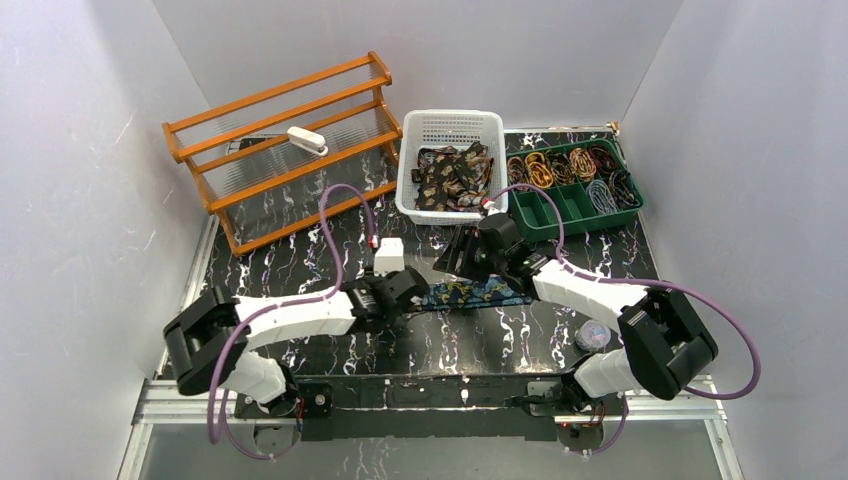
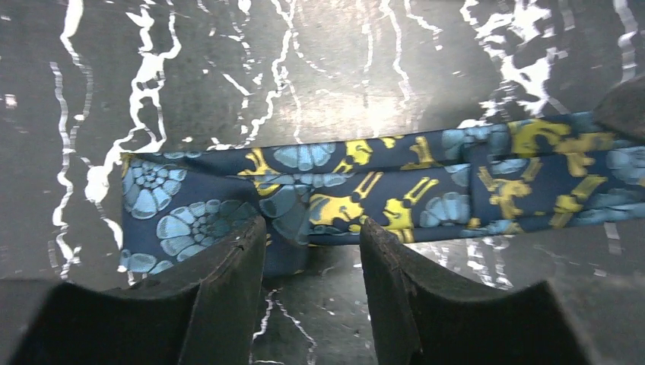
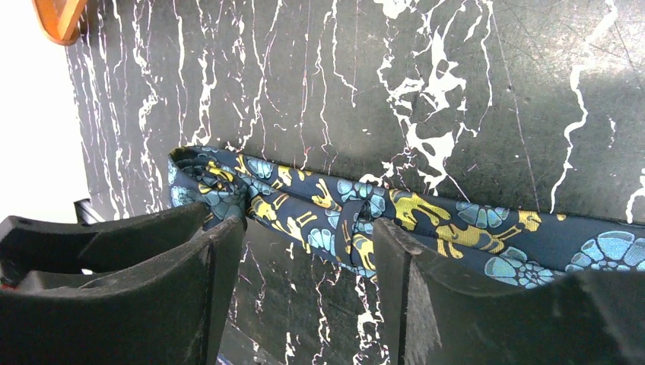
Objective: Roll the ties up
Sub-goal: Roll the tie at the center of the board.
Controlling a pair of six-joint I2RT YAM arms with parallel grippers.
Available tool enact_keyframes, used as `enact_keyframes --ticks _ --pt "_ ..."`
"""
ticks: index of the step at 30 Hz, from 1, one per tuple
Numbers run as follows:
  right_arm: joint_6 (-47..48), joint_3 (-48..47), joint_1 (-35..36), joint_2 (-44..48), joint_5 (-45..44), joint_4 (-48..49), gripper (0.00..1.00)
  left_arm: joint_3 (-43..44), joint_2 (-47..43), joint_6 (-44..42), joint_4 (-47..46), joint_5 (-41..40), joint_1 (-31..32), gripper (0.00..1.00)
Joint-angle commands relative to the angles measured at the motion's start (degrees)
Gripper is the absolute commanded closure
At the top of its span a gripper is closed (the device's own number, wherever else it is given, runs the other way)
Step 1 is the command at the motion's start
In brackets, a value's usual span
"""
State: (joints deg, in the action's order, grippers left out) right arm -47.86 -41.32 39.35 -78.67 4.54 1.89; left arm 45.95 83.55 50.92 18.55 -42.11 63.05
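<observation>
A dark blue tie (image 1: 470,293) with light-blue flowers and yellow animal figures lies folded flat on the black marbled table, between the two arms. My left gripper (image 1: 415,290) is open at its left end; in the left wrist view the tie (image 2: 365,190) lies just beyond the open fingertips (image 2: 243,243). My right gripper (image 1: 462,255) is open above the tie's far side; in the right wrist view the tie (image 3: 342,205) runs across in front of the spread fingers (image 3: 395,251). Neither gripper holds it. Several dark brown ties (image 1: 450,175) lie in a white basket (image 1: 452,124).
A green divided tray (image 1: 548,210) with rolled ties stands at the back right. An orange wooden rack (image 1: 285,140) with a white object stands at the back left. A small round item (image 1: 592,335) lies by the right arm's base.
</observation>
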Motion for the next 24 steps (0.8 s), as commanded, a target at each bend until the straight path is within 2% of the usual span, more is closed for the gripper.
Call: enact_keyframes --ticks 1,5,9,11,14,17,19,24 --pt "1.7 0.5 -0.9 1.9 2.8 2.2 0.28 -3.7 -8.9 -3.0 -12.1 13.2 -4.2 0.51" --pt "7.0 -0.5 -0.9 0.7 10.0 6.4 0.24 -4.5 -17.7 -3.0 -10.1 12.1 -6.0 0.46" --pt "15.3 -1.9 -0.1 -2.6 18.6 15.5 0.24 -5.0 -24.1 -3.3 -3.7 12.1 -10.0 0.4" --pt "21.8 -2.2 2.1 -3.3 18.4 19.0 0.22 -6.3 -26.9 -2.7 -0.6 11.6 -12.2 0.36" --pt "36.9 -0.5 7.4 -4.3 15.2 26.4 0.17 -8.7 -31.4 -1.8 2.5 13.9 -18.1 0.28" --pt "48.6 -1.1 11.2 -7.0 16.3 29.7 0.07 -10.7 -36.3 -1.7 5.7 16.3 -25.2 0.21" --pt "56.9 -2.1 14.4 -9.3 15.0 30.6 0.03 -12.6 -38.2 -1.9 5.9 19.7 -29.7 0.16" --pt "64.3 -6.7 16.9 -17.6 16.5 30.6 0.01 -15.8 -38.1 -1.6 6.9 27.0 -39.6 0.11"
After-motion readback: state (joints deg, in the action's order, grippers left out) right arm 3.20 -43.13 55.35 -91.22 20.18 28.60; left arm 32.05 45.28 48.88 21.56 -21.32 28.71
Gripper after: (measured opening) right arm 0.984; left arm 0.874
